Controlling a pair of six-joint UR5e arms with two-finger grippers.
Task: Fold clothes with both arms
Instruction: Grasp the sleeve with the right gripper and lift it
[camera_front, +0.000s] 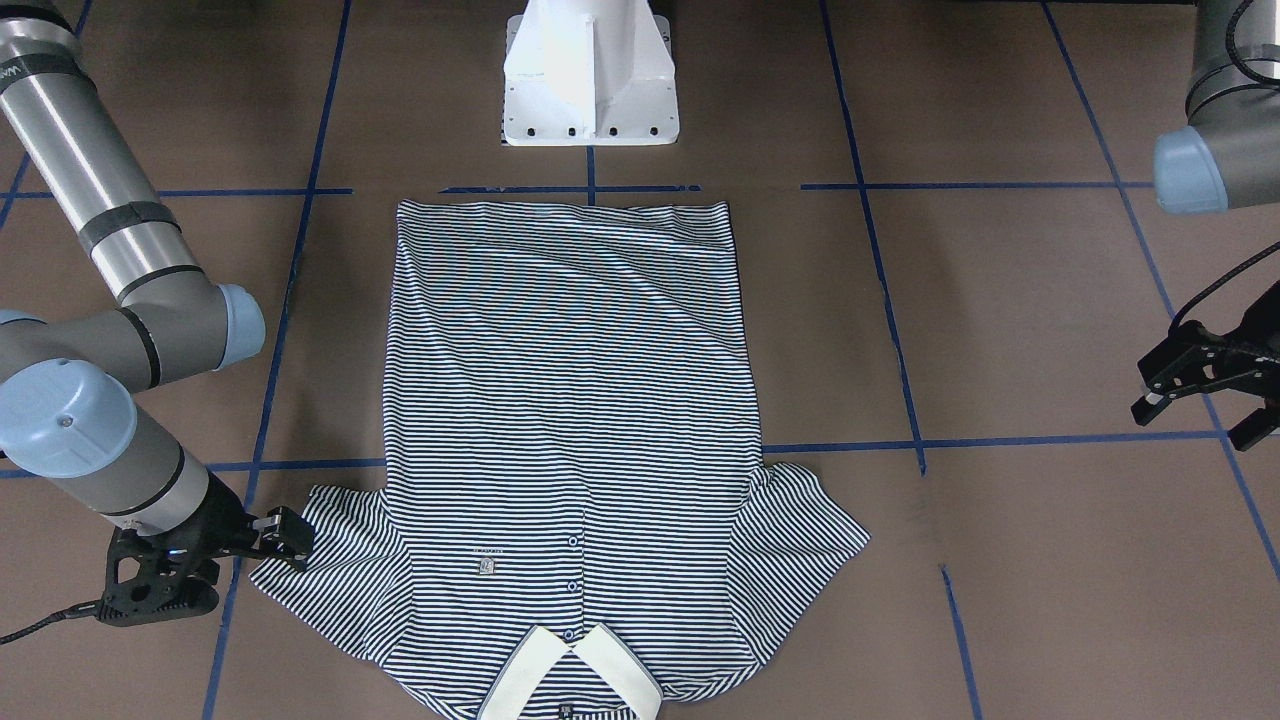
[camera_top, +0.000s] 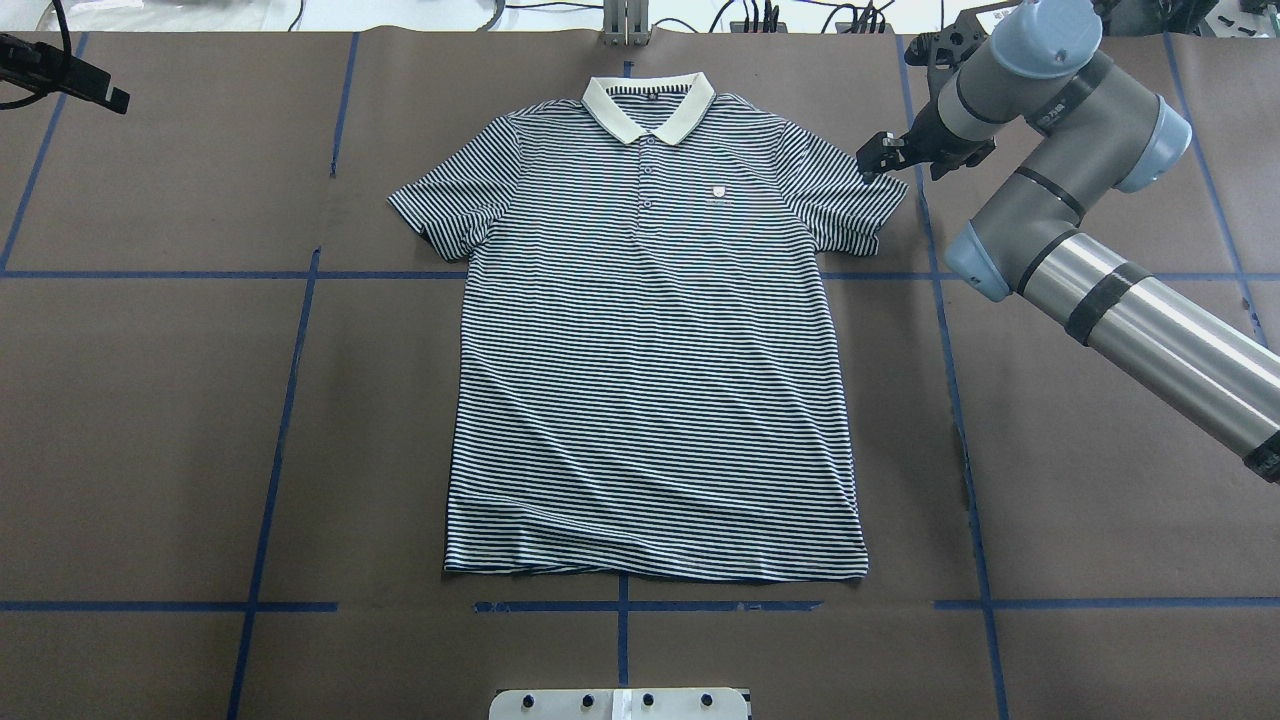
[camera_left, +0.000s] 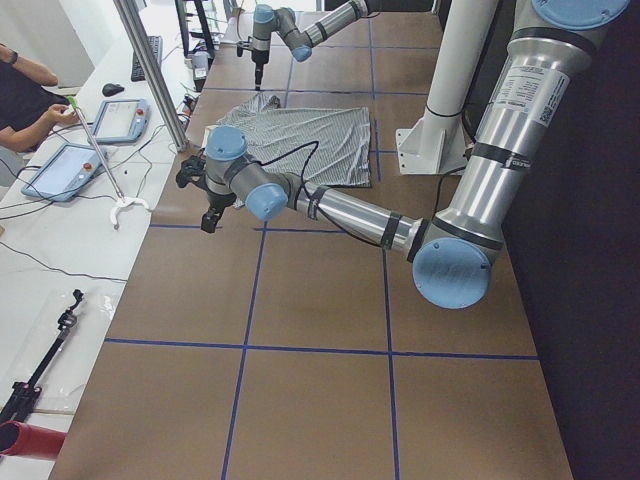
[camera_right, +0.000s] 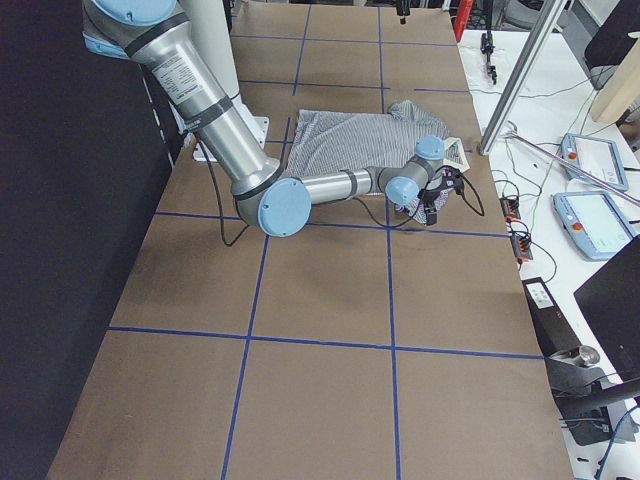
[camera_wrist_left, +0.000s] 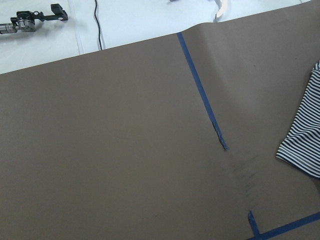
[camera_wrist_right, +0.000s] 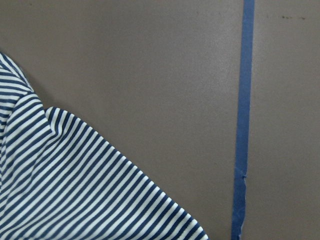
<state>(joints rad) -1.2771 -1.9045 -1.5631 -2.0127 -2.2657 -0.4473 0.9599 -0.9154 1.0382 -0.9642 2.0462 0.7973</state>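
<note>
Cream collar (camera_front: 525, 665) comes first in the front-facing view, its lowest edge cut off by the frame. It belongs to the striped polo shirt (camera_front: 570, 400), which lies face up and flat on the brown table (camera_front: 1000, 600) with both sleeves spread out. Just beyond the collar run the button placket (camera_front: 572, 580) and the tiny chest logo (camera_front: 487, 567), too small to read.

At the same depth the right gripper (camera_front: 285, 540) reaches in low, its black fingers (camera_front: 295, 548) meeting the outer edge of the shirt's sleeve (camera_front: 340, 560). The gap between the jaws looks slight (they overlap from this angle), but they are parted wide, not pinching cloth. The right wrist camera shows only striped fabric and a tape line, no fingers.

Farther back and well apart from the other sleeve (camera_front: 800, 540), the left gripper (camera_front: 1197, 420) hangs with its jaws spread wide, holding nothing and touching nothing. Most of its arm is cut off by the frame.

Beyond that the shirt's body stretches smoothly, crossing blue tape lines (camera_front: 880, 280), up to the straight hem (camera_front: 560, 207). Farthest stands the white pedestal (camera_front: 590, 80), its top out of frame.
</note>
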